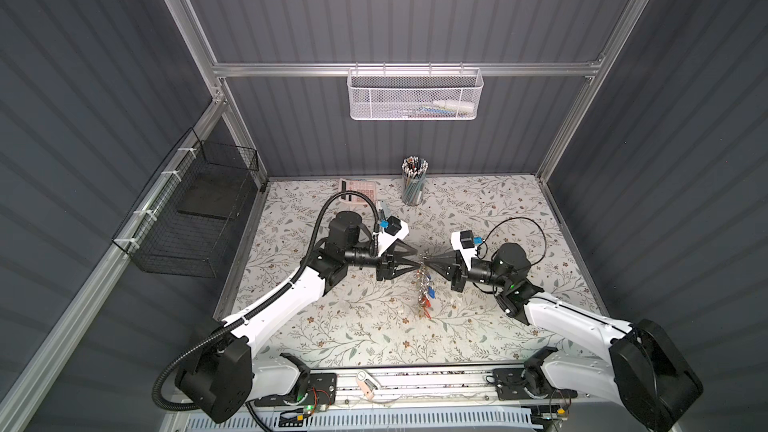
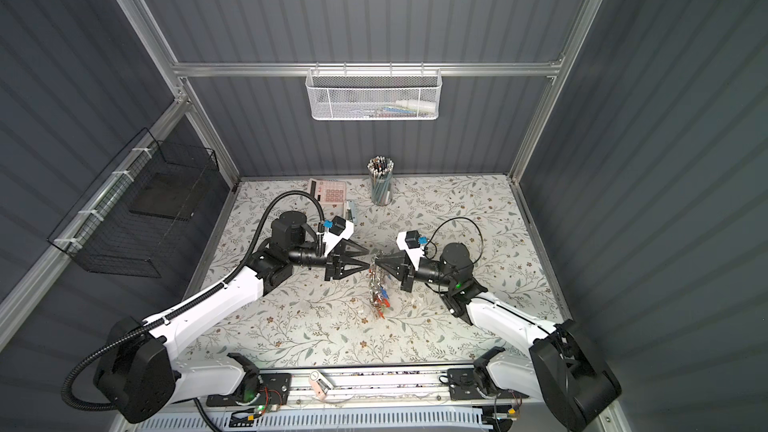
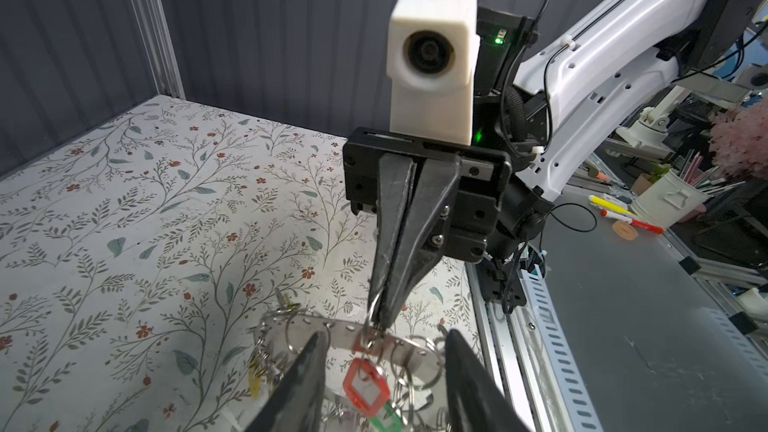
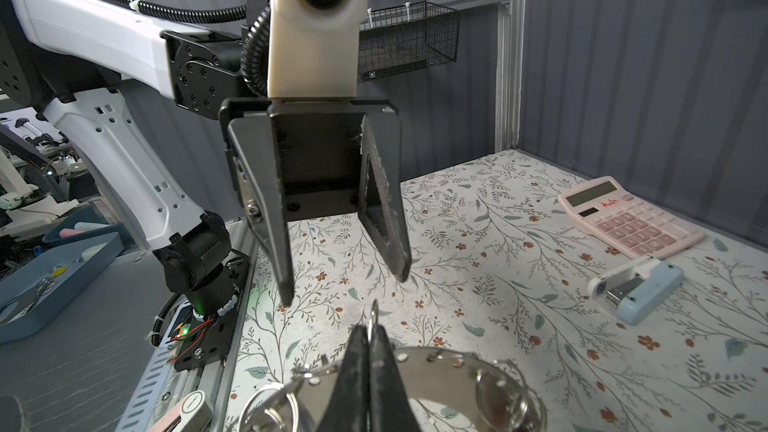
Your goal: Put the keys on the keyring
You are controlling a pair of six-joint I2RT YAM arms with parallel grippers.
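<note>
The keyring [image 3: 336, 331] sits just ahead of the left gripper's [image 3: 385, 333] fingertips, facing the gap between them. The right gripper's [image 3: 379, 320] fingers meet it from the opposite side, with a small ring [image 4: 374, 311] between their tips at its rim (the keys [image 3: 365, 386] hang beneath). A stapler [image 4: 638, 288], a calculator [image 4: 629, 218] and a pencil cup [image 1: 412, 187] stand well behind the left fingers.

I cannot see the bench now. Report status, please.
Left pincer open, empty, at the keyring. Right pincer shut on the keyring; tagged keys hang from it. Nothing blocking.
</note>
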